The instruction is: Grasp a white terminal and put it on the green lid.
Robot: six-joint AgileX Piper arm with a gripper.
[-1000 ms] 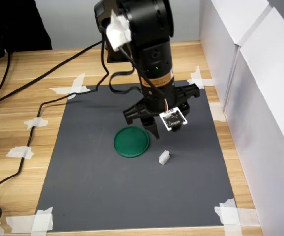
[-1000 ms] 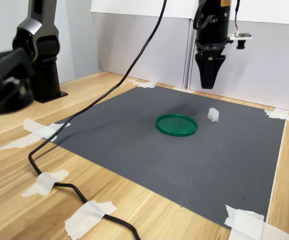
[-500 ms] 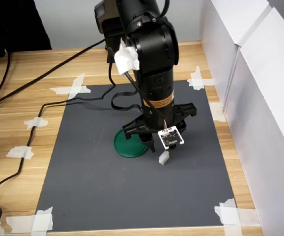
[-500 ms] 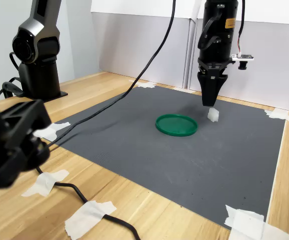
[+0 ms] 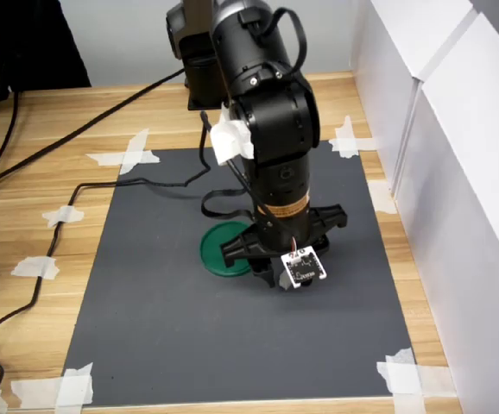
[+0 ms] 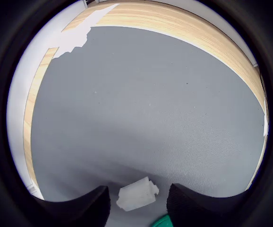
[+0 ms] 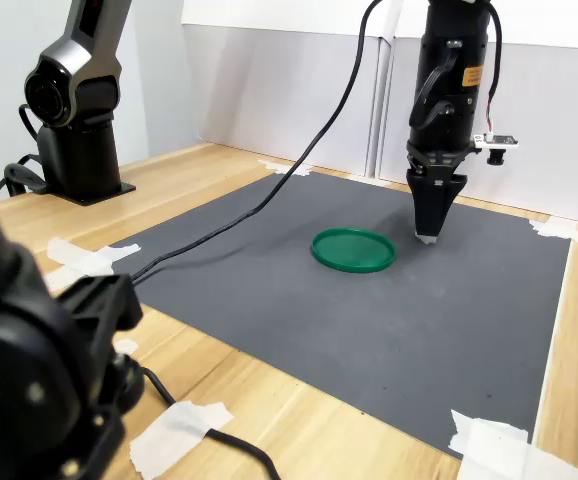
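Matt mat, glossy plastics, grained wood

The mat (image 5: 189, 328) looks like matt dark-grey sheet with a fine pebbled texture in the wrist view; the table (image 5: 51, 181) is pale wood with visible grain. The green lid (image 7: 353, 250) is smooth, slightly shiny plastic, the white terminal (image 6: 137, 193) dull, milky plastic. The arm (image 5: 267, 103) has a glossy black casing; the tape pieces (image 5: 129, 155) look papery and matt.

A robotics lab bench: a pale wooden tabletop (image 5: 51, 172) with a dark grey mat (image 5: 172, 328) taped down, white partition boards (image 5: 457, 172) at the first exterior view's right.
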